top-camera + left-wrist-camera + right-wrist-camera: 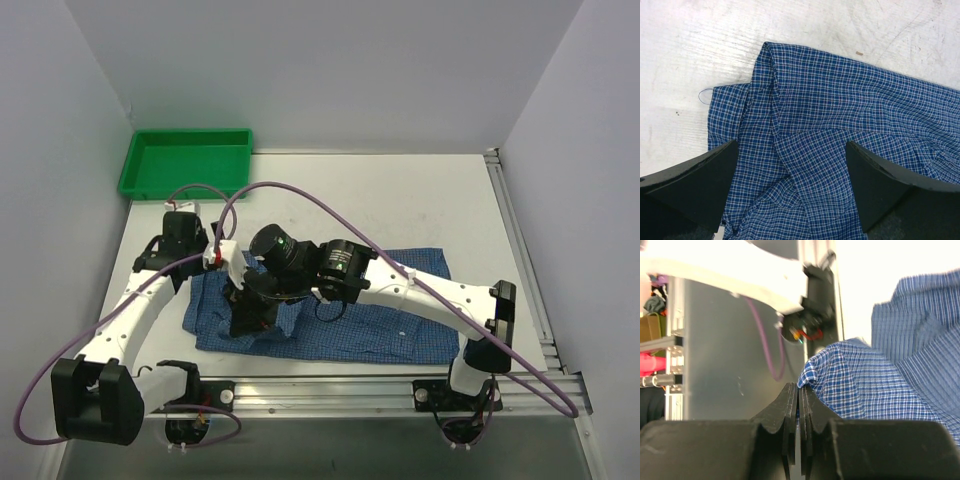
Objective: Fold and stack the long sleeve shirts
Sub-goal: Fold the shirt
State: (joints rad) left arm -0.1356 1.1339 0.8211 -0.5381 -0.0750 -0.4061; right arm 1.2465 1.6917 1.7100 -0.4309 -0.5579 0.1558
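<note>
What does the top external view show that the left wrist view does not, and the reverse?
Only the top external view: the green tray at the far left corner of the table, and the right arm reaching over the shirt. Only the left wrist view: the left gripper open over a fold, and a loose thread at the cloth's edge. Both: the blue checked shirt on the white table.

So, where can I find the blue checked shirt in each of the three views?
Top external: the blue checked shirt lies spread on the near half of the table.
Left wrist: it fills the centre and right, under the open left gripper.
Right wrist: right half, one fold pinched in the right gripper.
Shared landmark: the white table beside the shirt, plain in the top and left wrist views.
</note>
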